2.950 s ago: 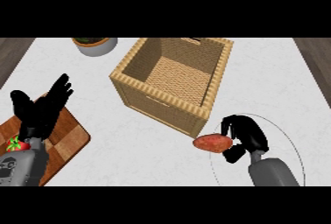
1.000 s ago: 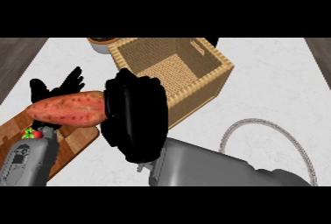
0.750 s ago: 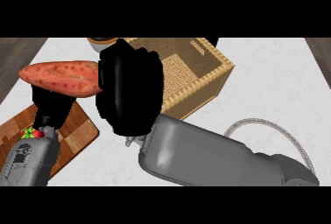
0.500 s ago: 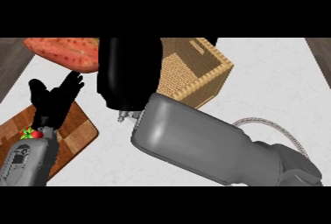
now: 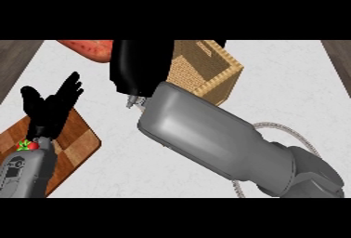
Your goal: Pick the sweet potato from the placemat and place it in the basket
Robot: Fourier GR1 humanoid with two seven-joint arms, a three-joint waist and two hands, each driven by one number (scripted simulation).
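Head view: right hand point(image 5: 140, 65) curled round the sweet potato point(image 5: 87, 47), lifted at the view's top left, near the basket point(image 5: 209, 76); it looks firm, fairly heavy, rough-skinned, best gripped mid-body; left hand point(image 5: 48, 104) rests open.

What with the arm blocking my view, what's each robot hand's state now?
Left robot hand: open, holding nothing.
Right robot hand: closed on the sweet potato.

Single head cam, steep down onto counter point(image 5: 288, 79); right forearm point(image 5: 205, 135) v. close to lens, fills centre.
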